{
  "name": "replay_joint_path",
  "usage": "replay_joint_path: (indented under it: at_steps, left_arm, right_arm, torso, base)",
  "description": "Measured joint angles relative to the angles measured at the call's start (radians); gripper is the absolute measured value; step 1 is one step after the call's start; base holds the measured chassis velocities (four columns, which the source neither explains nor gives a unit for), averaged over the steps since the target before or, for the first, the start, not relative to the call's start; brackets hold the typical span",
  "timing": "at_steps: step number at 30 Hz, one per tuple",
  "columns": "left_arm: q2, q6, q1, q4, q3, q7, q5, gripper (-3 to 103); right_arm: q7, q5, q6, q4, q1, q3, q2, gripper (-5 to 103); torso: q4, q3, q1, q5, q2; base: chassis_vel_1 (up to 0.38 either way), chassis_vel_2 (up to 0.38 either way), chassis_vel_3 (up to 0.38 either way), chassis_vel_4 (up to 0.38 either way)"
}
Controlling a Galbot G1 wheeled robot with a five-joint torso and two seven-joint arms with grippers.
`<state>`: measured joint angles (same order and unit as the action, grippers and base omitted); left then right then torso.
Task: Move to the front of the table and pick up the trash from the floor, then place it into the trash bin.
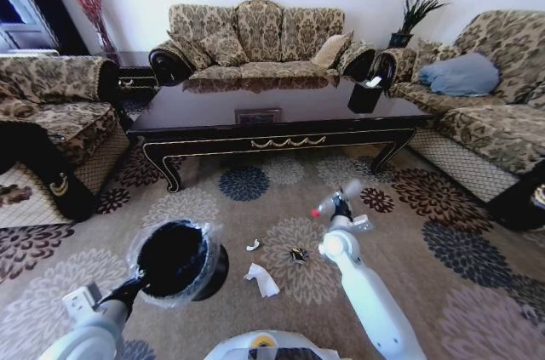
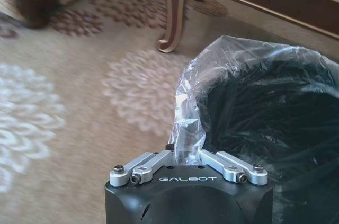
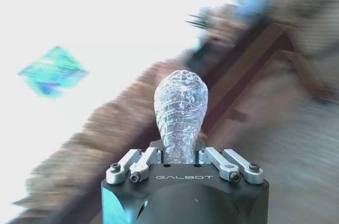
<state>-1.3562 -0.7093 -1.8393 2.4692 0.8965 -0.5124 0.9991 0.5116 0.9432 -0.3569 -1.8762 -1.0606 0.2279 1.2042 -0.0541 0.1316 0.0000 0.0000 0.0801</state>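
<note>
Head view, going left to right: your left gripper [image 1: 136, 282] sits low at the near left, pinched shut on the rim of the trash bin [image 1: 174, 260]. That's the round black bucket with the crinkly clear liner bunched around its top. From the left wrist view you can see the fingers clamped on a fold of that clear plastic [image 2: 186, 128], though the fingertips themselves are buried in the bag, so you can't make out how much of the hard rim they've got.

Just right of the bin, on the floor [image 1: 77, 283] with its big round flower medallions, you've got two crumpled white paper scraps [image 1: 261, 279] and, a little further right, a small dark wrapper [image 1: 298, 254].

Right of that, your right gripper [image 1: 339, 204] is up off the carpet, closed around the clear plastic bottle [image 1: 334, 203], its red cap pointing left. In the right wrist view the ribbed, crinkled bottle body [image 3: 180, 113] stands straight out from between the jaws; everything behind it is smeared and hard to read.

Further back, the glossy dark table [image 1: 281, 117] with gold scroll trim spans the middle, sofas around it.
</note>
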Motion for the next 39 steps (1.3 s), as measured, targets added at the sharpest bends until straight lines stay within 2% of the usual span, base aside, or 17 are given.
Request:
replay_joint_path:
  at_steps: [1,2,3,4,6,7,8,11,12,13,19,29,34,39]
  left_arm:
    - [0.002,-0.006,0.0,0.007,-0.009,-0.004,0.012,2]
    - [0.002,-0.006,0.0,0.007,-0.009,-0.004,0.012,2]
    - [0.003,-0.011,-0.001,0.011,-0.017,-0.007,0.017,2]
    - [0.014,-0.023,-0.011,0.016,-0.041,-0.016,0.024,2]
    - [0.02,-0.026,-0.013,0.016,-0.047,-0.018,0.029,2]
    - [0.02,-0.026,-0.013,0.016,-0.047,-0.018,0.029,2]
    - [0.022,-0.026,-0.014,0.016,-0.049,-0.019,0.035,2]
    - [-0.001,-0.026,-0.015,0.016,-0.052,-0.019,0.038,2]
    - [-0.001,-0.026,-0.015,0.016,-0.052,-0.019,0.038,2]
    - [-0.022,-0.026,-0.017,0.017,-0.056,-0.019,0.038,2]
    - [-0.044,-0.028,0.01,-0.013,-0.062,-0.018,0.035,2]
    - [-0.039,-0.028,0.09,-0.112,-0.094,-0.035,0.036,2]
    - [-0.052,-0.028,0.132,-0.147,-0.099,-0.04,0.048,2]
    - [-0.06,-0.028,0.15,-0.159,-0.101,-0.042,0.06,2]
  right_arm:
    - [-0.044,-0.012,-0.018,-0.017,0.0,-0.012,-0.014,25]
    - [-0.044,-0.012,-0.018,-0.017,0.0,-0.012,-0.014,25]
    - [-0.084,-0.023,-0.033,-0.032,0.0,-0.023,-0.028,25]
    - [-0.206,-0.053,-0.085,-0.087,0.012,-0.06,-0.088,25]
    - [-0.259,-0.088,-0.11,-0.107,0.022,-0.083,-0.122,25]
    - [-0.259,-0.088,-0.11,-0.107,0.022,-0.083,-0.122,25]
    - [-0.314,-0.129,-0.133,-0.12,0.036,-0.113,-0.15,25]
    - [-0.401,-0.206,-0.173,-0.107,0.074,-0.18,-0.179,25]
    - [-0.401,-0.206,-0.173,-0.107,0.074,-0.18,-0.179,25]
    - [-0.444,-0.238,-0.191,-0.089,0.103,-0.232,-0.19,25]
    - [-0.484,-0.284,-0.21,-0.072,0.205,-0.41,-0.189,25]
    - [-0.562,-0.312,-0.238,-0.032,0.317,-0.584,-0.161,25]
    - [-0.585,-0.322,-0.239,-0.005,0.376,-0.705,-0.093,25]
    - [-0.59,-0.34,-0.242,0.024,0.394,-0.765,-0.062,25]
  torso:
    - [-0.0002,0.0,0.0,-0.0001,0.0]
    - [-0.0002,0.0,0.0,-0.0001,0.0]
    - [-0.0003,0.0,0.0,0.0002,0.0]
    - [0.0001,0.0,0.0,-0.0001,0.0]
    - [0.0001,0.0,0.0,-0.0001,0.0]
    - [0.0001,0.0,0.0,-0.0001,0.0]
    - [-0.0001,0.0,0.0,0.0,0.0]
    - [-0.0002,0.0,0.0,0.0,0.0]
    - [-0.0002,0.0,0.0,0.0,0.0]
    - [0.0004,0.0,0.0,0.0,0.0]
    - [0.0001,0.0,0.0,-0.0001,0.0]
    - [-0.0001,0.0,0.0,-0.0002,0.0]
    - [0.0001,0.0,0.0,-0.0001,0.0]
    - [0.0001,0.0,0.0,-0.0002,0.0]
  base:
    - [0.0,0.0,0.0,0.0]
    - [0.0,0.0,0.0,0.0]
    - [0.0,0.0,0.0,0.0]
    - [0.0,0.0,0.0,0.0]
    - [0.0,0.0,0.0,0.0]
    - [0.0,0.0,0.0,0.0]
    - [0.0,0.0,0.0,0.0]
    - [0.0,0.0,0.0,0.0]
    - [0.0,0.0,0.0,0.0]
    - [0.0,0.0,0.0,0.0]
    - [0.0,0.0,0.0,0.0]
    - [0.0,0.0,0.0,0.0]
    - [0.0,0.0,0.0,0.0]
    - [0.0,0.0,0.0,0.0]
